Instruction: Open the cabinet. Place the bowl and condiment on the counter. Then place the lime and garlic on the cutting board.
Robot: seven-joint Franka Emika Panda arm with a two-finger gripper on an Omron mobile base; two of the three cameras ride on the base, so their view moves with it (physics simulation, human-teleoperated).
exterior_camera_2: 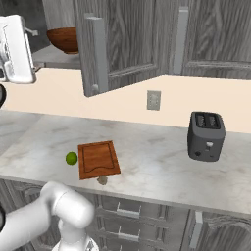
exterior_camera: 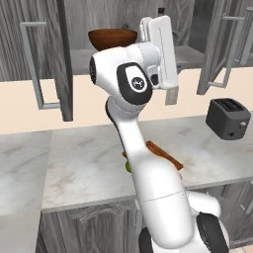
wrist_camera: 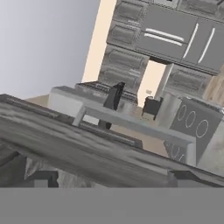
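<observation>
1. Garlic (exterior_camera_2: 102,180): we list it lying on the counter (exterior_camera_2: 157,157) at its front edge, just off the near end of the board (exterior_camera_2: 99,159) and not yet on it.

2. Lime (exterior_camera_2: 71,158): on the counter just beside the board's left edge, off the wood. We judge both small items sit close to the board so that the last step is a short carry.

3. Board: flat on the counter, bare on top, ready to receive items 1 and 2.

4. Toaster (exterior_camera_2: 206,136): upright further along the counter, well apart from the board.

5. Gripper (exterior_camera: 170,94): raised to cabinet height, just in front of the shelf; fingers (wrist_camera: 41,178) spread wide, nothing between them. We take this as the approach for a grasp inside.

6. Cabinet (exterior_camera_2: 117,39): both doors swung open, so step 1 looks done.

7. Bowl (exterior_camera: 112,38): on the cabinet shelf, upright, partly behind the hand in the left base view.

8. Condiment (exterior_camera: 160,10): we can make out only a dark cap deeper in the cabinet behind the hand; the rest is hidden.
</observation>
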